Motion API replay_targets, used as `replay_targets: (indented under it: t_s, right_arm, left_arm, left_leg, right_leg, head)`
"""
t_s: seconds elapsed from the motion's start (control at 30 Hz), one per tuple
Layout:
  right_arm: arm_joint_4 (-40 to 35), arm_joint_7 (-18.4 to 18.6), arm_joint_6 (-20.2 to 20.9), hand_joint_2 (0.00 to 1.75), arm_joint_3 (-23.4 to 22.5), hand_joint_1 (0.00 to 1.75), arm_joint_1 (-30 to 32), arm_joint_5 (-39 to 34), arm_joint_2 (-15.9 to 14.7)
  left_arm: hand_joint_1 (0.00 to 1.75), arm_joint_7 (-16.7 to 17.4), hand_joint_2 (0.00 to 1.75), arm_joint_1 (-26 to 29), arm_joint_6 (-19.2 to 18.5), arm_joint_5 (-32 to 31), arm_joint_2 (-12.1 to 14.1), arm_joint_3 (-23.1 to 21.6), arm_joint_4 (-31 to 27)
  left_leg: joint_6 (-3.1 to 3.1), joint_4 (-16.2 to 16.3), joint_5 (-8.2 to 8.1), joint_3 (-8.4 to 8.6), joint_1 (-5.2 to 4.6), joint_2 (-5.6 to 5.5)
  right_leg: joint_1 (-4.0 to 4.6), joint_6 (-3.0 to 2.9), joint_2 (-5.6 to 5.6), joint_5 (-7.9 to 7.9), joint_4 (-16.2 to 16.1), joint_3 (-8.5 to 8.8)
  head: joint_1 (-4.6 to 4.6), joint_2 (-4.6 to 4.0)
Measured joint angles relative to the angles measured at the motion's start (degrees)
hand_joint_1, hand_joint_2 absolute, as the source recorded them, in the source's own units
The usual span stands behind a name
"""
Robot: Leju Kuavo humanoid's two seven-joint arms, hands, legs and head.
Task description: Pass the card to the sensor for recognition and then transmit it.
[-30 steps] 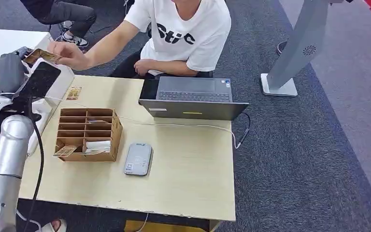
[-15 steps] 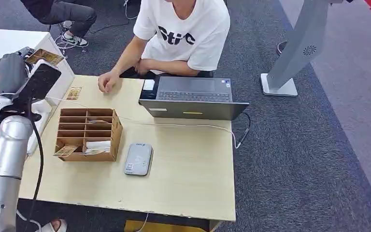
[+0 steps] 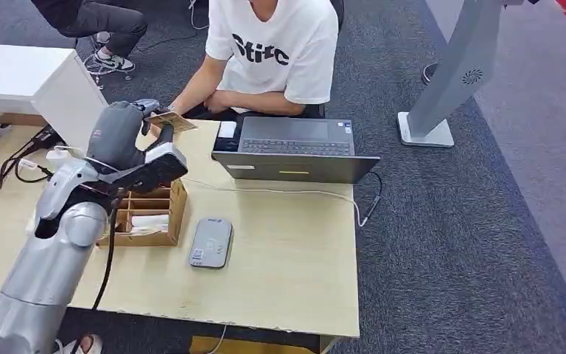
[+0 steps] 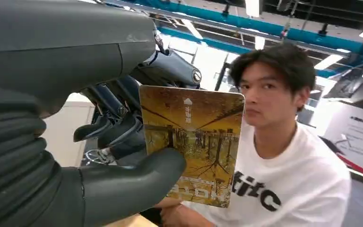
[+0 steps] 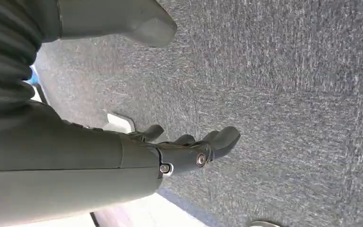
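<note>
Pinching the card [image 4: 191, 150] between thumb and fingers, left hand [image 3: 129, 136] grips it upright.

Your left hand [image 3: 121, 136] has swung in from farther left over the counter to above the cardboard organizer [image 3: 147, 214], now holding the card [image 3: 168, 120]. The person's hand [image 3: 163, 116] has drawn back.

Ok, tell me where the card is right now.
The card is pinched in the left hand, raised over the table's far left part, above the wooden organizer and left of the laptop.
</note>
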Motion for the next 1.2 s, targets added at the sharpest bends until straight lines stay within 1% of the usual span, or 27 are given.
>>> replay_targets:
  t_s: [0.13, 0.23, 0.5, 0.6, 0.73, 0.87, 1.07, 1.2]
  right_arm:
    - [0.0, 0.0, -0.04, 1.75, -0.22, 0.0, 0.02, 0.0, 0.0]
    - [0.0, 0.02, -0.04, 1.75, -0.63, 0.0, 0.01, 0.09, 0.0]
    - [0.0, 0.02, -0.04, 1.75, -1.73, 0.0, 0.02, 0.11, 0.24]
    - [0.0, 0.0, -0.04, 1.75, -2.56, 0.0, 0.02, 0.18, 0.24]
    - [0.0, 0.0, -0.02, 1.75, -3.17, 0.0, 0.02, 0.81, 0.24]
    - [0.0, 0.02, -0.04, 1.75, -3.8, 0.0, 0.01, 1.33, 0.26]
    - [0.0, 0.11, -0.04, 1.75, -4.07, 0.0, 0.01, 1.42, 0.31]
    - [0.0, 0.18, -0.04, 1.75, -4.26, 0.0, 0.02, 1.81, 0.44]
  left_arm:
    - [1.75, -0.06, 1.75, 0.13, -0.39, 0.37, 0.13, -1.31, -1.42]
    - [1.75, -0.09, 1.75, 0.27, -1.55, 0.92, 0.31, -2.19, -2.23]
    - [1.75, 1.4, 1.75, 0.23, -5.97, 3.7, 2.6, -5.69, -5.22]
    - [1.75, 2.67, 1.75, -0.34, -8.57, 5.86, 3.98, -7.04, -6.25]
    - [1.75, 3.08, 1.75, -0.58, -8.72, 5.9, 5.86, -9.38, -6.79]
    - [1.75, 3.02, 1.75, -0.54, -8.68, 5.97, 7.03, -10.67, -6.66]
    - [1.75, 3.02, 1.75, -0.09, -8.55, 5.53, 8.15, -11.69, -5.99]
    - [1.75, 2.95, 1.75, 1.24, -8.04, 4.5, 8.94, -12.88, -4.59]
  left_leg:
    - [-0.01, 0.0, 0.01, 0.0, 0.03, -0.01]
    - [-0.01, -0.01, 0.01, 0.0, 0.03, -0.01]
    - [-0.01, 0.0, 0.01, -0.01, 0.02, -0.01]
    - [-0.01, 0.0, 0.01, -0.01, 0.03, -0.01]
    - [-0.01, 0.0, 0.01, 0.0, 0.03, -0.01]
    - [-0.01, 0.0, 0.01, 0.0, 0.03, -0.01]
    - [-0.01, -0.01, 0.0, -0.01, 0.03, -0.01]
    - [-0.01, -0.01, 0.0, -0.01, 0.03, 0.0]
  right_leg:
    - [0.04, 0.0, 0.0, 0.0, 0.0, -0.01]
    - [0.04, 0.0, 0.0, 0.0, 0.01, 0.0]
    - [0.03, 0.0, 0.0, 0.0, 0.01, 0.0]
    - [0.03, 0.0, 0.0, 0.0, 0.01, 0.0]
    - [0.03, 0.0, 0.0, 0.0, 0.01, 0.0]
    - [0.04, 0.0, 0.0, 0.0, 0.01, 0.0]
    - [0.04, 0.0, 0.0, -0.01, 0.01, 0.0]
    - [0.03, 0.0, 0.01, -0.01, 0.01, -0.01]
  head:
    - [0.0, 0.0]
    - [0.0, 0.0]
    - [0.0, 0.0]
    - [0.02, 0.0]
    - [-0.02, 0.0]
    - [0.0, 0.0]
    - [0.0, 0.0]
    - [0.0, 0.0]
